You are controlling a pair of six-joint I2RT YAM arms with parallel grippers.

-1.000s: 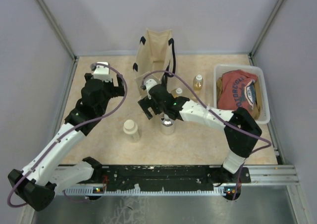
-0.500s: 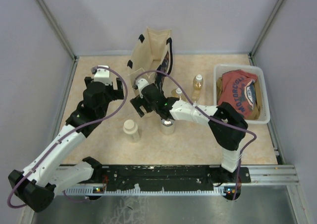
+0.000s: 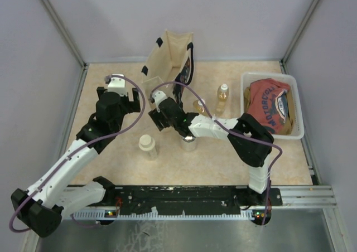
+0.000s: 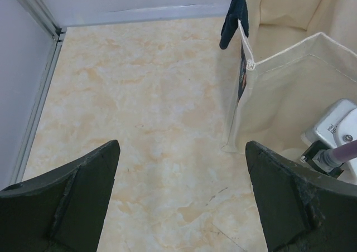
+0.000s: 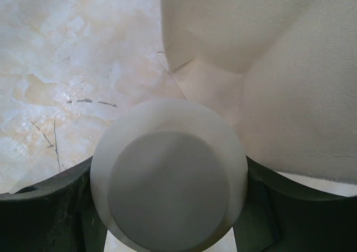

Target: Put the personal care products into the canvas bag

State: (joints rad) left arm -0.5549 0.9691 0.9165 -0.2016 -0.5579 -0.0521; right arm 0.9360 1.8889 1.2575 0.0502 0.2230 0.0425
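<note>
Bright even light, close jar blurred

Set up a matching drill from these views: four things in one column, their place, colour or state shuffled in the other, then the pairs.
1. left gripper
2. cream jar nearest the bag
3. red shirt
4. canvas bag

A. in the white tub
B. beige cloth, dark straps
C. open, holding nothing
D. between the right gripper's fingers

Pairs: 1-C, 2-D, 3-A, 4-B.
</note>
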